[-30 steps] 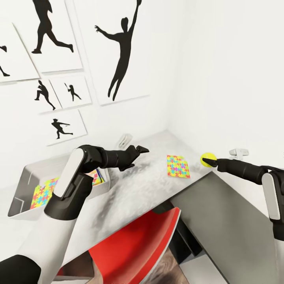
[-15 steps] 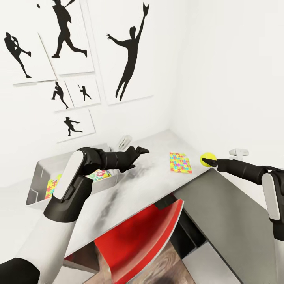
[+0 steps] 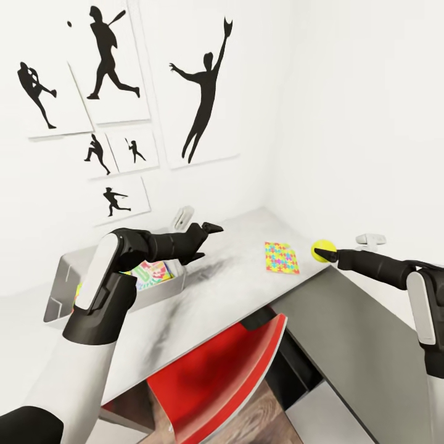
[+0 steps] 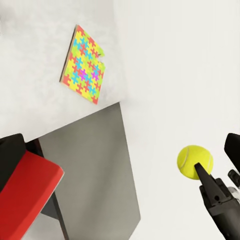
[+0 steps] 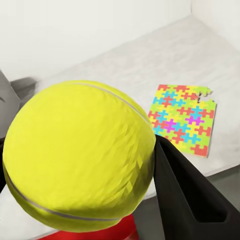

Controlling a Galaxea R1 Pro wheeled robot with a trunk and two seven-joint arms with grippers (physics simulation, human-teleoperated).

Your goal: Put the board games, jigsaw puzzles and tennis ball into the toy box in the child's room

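Note:
My right gripper (image 3: 325,251) is shut on the yellow tennis ball (image 3: 322,250), holding it in the air just off the table's right end; the ball (image 5: 80,160) sits close up against a black finger (image 5: 185,195). One colourful jigsaw puzzle (image 3: 281,257) lies flat on the pale table (image 3: 234,290) near that end, and the puzzle (image 4: 83,65) and ball (image 4: 195,161) both appear in the left wrist view. My left gripper (image 3: 206,237) hovers open over the middle of the table. The grey toy box (image 3: 58,277) stands at the table's left with colourful flat items (image 3: 151,271) inside.
A red chair (image 3: 216,370) is tucked under the table's front edge. A small white part of my left arm shows behind my left gripper. Silhouette posters (image 3: 203,80) cover the back wall. A white fitting (image 3: 370,237) sticks out of my right arm.
The camera has swung, shifting posters and toy box rightward in the picture. My left gripper has risen slightly and drawn back toward the box. The right gripper still holds the ball.

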